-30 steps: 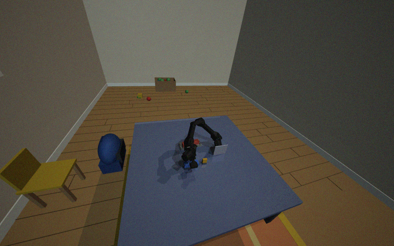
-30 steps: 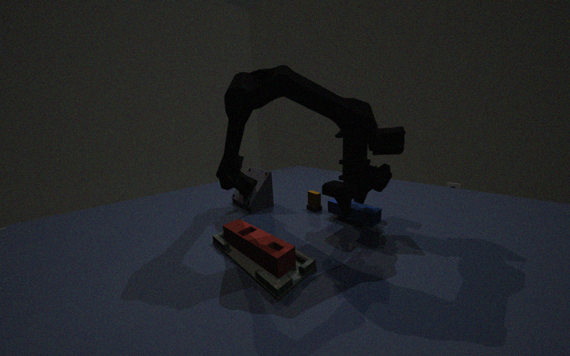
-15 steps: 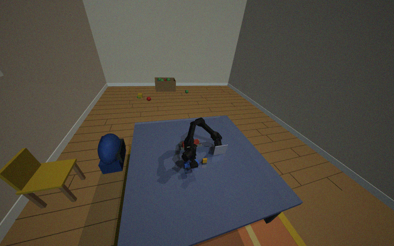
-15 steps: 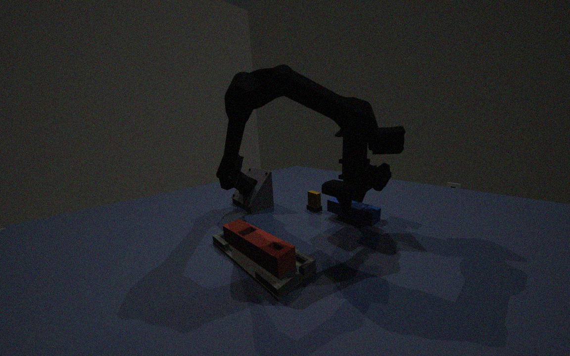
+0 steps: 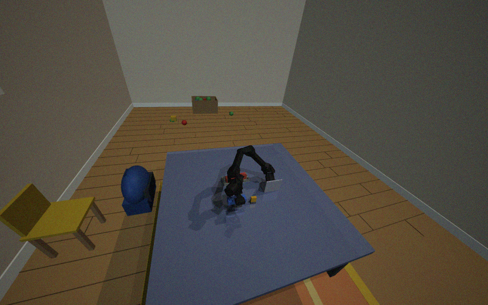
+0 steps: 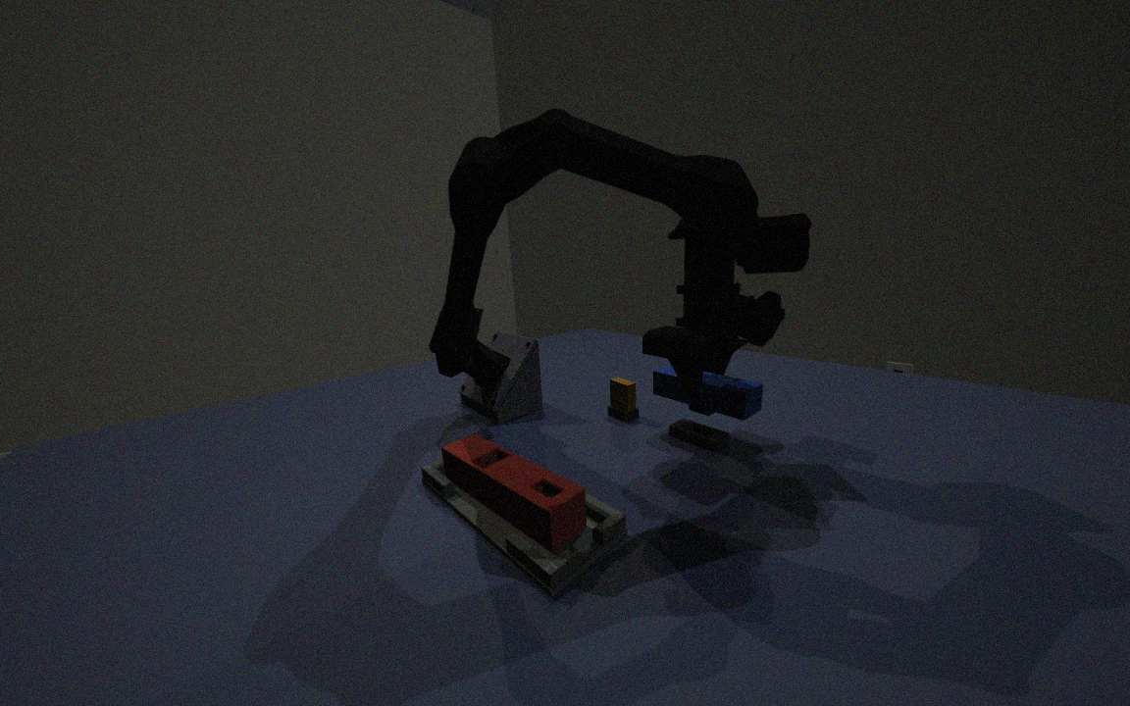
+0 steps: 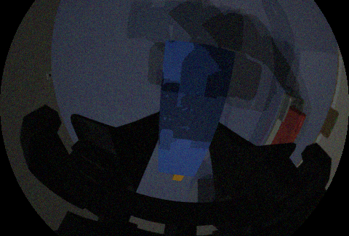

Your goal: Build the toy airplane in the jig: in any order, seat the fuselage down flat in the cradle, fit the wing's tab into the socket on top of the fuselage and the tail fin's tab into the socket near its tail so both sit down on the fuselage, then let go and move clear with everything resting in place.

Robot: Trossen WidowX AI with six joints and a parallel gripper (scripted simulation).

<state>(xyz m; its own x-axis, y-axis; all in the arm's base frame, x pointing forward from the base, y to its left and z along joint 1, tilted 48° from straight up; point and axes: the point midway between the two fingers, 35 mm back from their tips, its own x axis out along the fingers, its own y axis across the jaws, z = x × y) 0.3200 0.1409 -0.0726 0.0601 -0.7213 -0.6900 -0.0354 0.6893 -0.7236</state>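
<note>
My gripper (image 6: 704, 394) (image 7: 186, 118) is shut on the blue wing (image 6: 738, 396) (image 7: 189, 131) (image 5: 231, 201) near its middle. The wing hangs level, a little above its low dark stand (image 6: 697, 433). The red fuselage (image 6: 512, 484) (image 7: 291, 126) (image 5: 243, 176) lies lengthwise in the grey jig (image 6: 611, 525), with two sockets open on its top and no part in them. Whether it sits fully flat is hard to tell. The orange tail fin (image 6: 623, 394) (image 5: 253, 199) (image 7: 177, 178) stands upright on a small dark stand (image 6: 623, 413) beside the wing. The wing's tab is hidden.
The arm's base is at a pale slanted bracket (image 6: 523, 378) (image 5: 273, 185), behind the jig in the exterior view. The blue table top (image 5: 261, 242) carries everything. A yellow chair (image 5: 58, 216) and a blue rounded object (image 5: 135, 184) stand off its left side.
</note>
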